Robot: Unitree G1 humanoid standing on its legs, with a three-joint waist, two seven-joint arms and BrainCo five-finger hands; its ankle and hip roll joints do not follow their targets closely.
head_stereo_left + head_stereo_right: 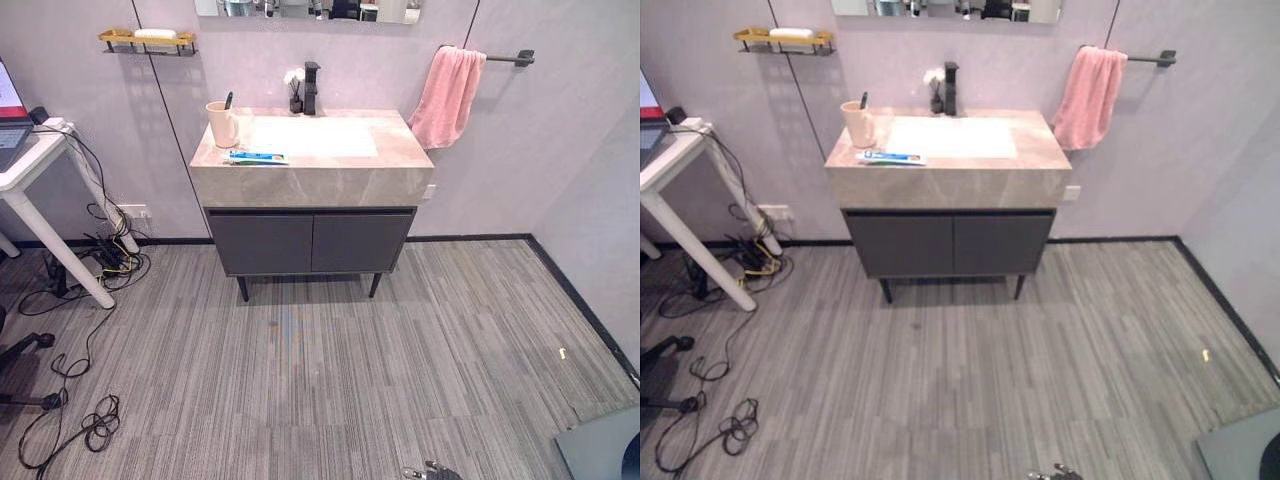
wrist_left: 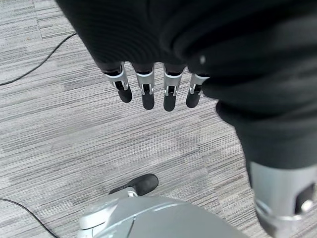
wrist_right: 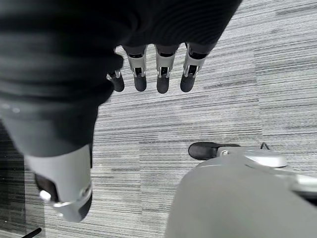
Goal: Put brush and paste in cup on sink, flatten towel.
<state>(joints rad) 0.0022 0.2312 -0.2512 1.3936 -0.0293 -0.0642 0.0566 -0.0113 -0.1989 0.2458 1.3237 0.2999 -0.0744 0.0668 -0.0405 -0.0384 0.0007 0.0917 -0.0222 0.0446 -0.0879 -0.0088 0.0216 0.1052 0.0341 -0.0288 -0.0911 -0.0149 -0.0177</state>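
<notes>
Grey marble-look vanity countertop (image 1: 330, 170) with white inset basin (image 1: 312, 136): pink cup (image 1: 222, 124) holding dark-handled brush (image 1: 229, 100) at rear left; blue-and-white toothpaste tube (image 1: 257, 156) lying flat near front edge.

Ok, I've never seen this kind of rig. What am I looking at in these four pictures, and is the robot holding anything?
A two-legged humanoid robot with two arms. The two wide pictures come from its head camera and show a bathroom: a sink counter with a cup, a dark brush standing in it, and a toothpaste tube lying near the front edge. A pink towel hangs bunched on a wall bar. The two close pictures come from wrist cameras: the left hand and right hand hang over the floor, fingers straight, holding nothing.
</notes>
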